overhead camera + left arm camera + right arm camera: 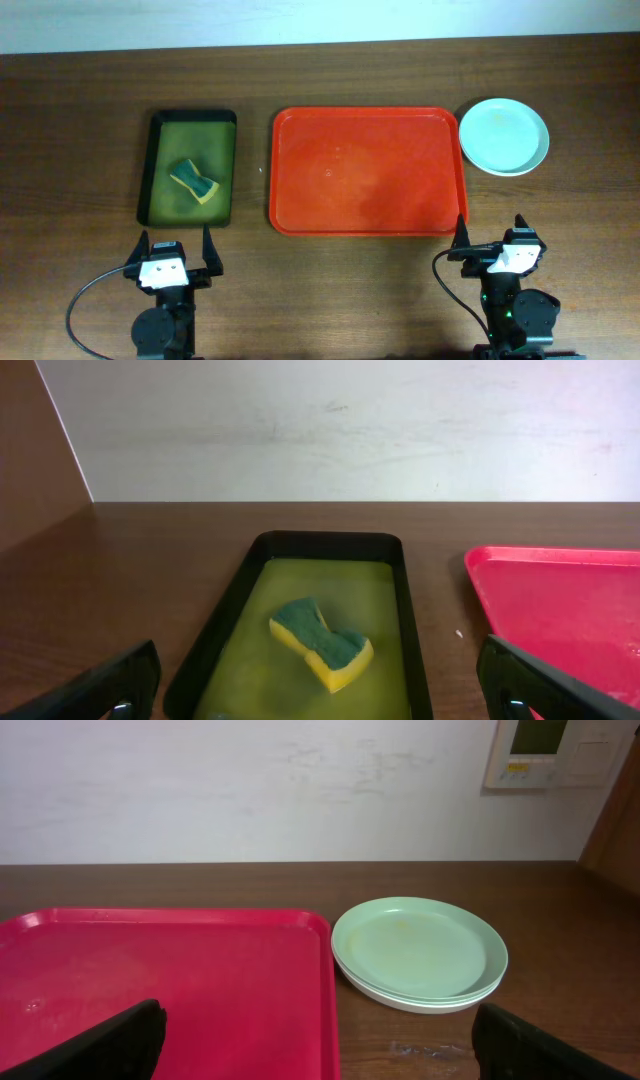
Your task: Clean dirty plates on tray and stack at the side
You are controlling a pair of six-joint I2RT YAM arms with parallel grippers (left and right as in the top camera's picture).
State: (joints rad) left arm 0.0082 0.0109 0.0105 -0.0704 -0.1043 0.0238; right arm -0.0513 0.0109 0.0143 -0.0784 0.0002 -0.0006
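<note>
The red tray [368, 170] lies in the middle of the table with nothing on it; it also shows in the right wrist view [170, 985] and the left wrist view [570, 610]. The plates [504, 135] sit in one stack on the table to the right of the tray, the pale green one on top [420, 948] with a white rim under it. My left gripper [172, 252] is open and empty near the front edge, below the olive tray. My right gripper [493, 240] is open and empty, in front of the red tray's right corner.
A dark olive-green tray [189, 167] lies left of the red tray and holds a yellow and green sponge [194, 180], which also shows in the left wrist view [320, 642]. A wet smear [430, 1048] marks the wood in front of the plates.
</note>
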